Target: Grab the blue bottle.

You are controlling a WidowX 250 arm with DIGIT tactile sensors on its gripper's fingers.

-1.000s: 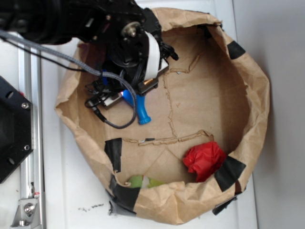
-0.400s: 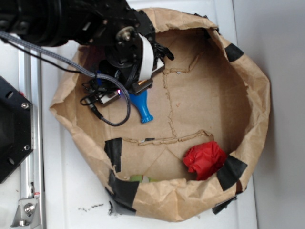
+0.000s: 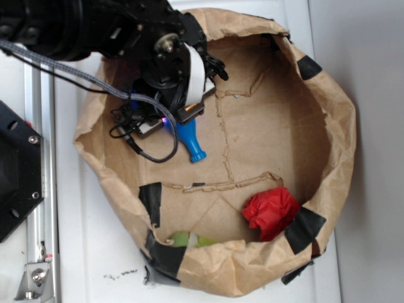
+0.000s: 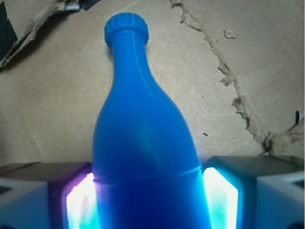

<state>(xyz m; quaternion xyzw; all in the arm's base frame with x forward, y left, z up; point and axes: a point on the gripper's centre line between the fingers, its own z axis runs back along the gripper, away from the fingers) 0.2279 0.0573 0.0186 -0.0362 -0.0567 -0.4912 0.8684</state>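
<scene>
- Blue bottle fills the gap of my pincer: its wide body sits between my two glowing pads, one at each flank, and both look pressed against it, so I am clenched on the bottle.
- Its plastic is smooth and bright, a broad cylinder narrowing to a slim neck with a ringed tip, and that tip points away from me over the cardboard floor.
- From the exterior view, my pincer holds the bottle in the upper left part of the paper bag, near the bag's left wall; only the neck and a little of the body show below my black wrist.
- A braided grey cable loops from my arm down beside the bottle.
- Past the bottle's tip the bag's floor is flat brown cardboard with ragged torn seams, and it lies open toward the bag's middle and right.
- The bag's rim is crumpled brown paper rolled outward, patched with black tape.
- A red wrinkly wad rests at the bag's lower right, well apart from the bottle.
- A small green object lies against the bag's lower wall, partly hidden by the rim.
</scene>
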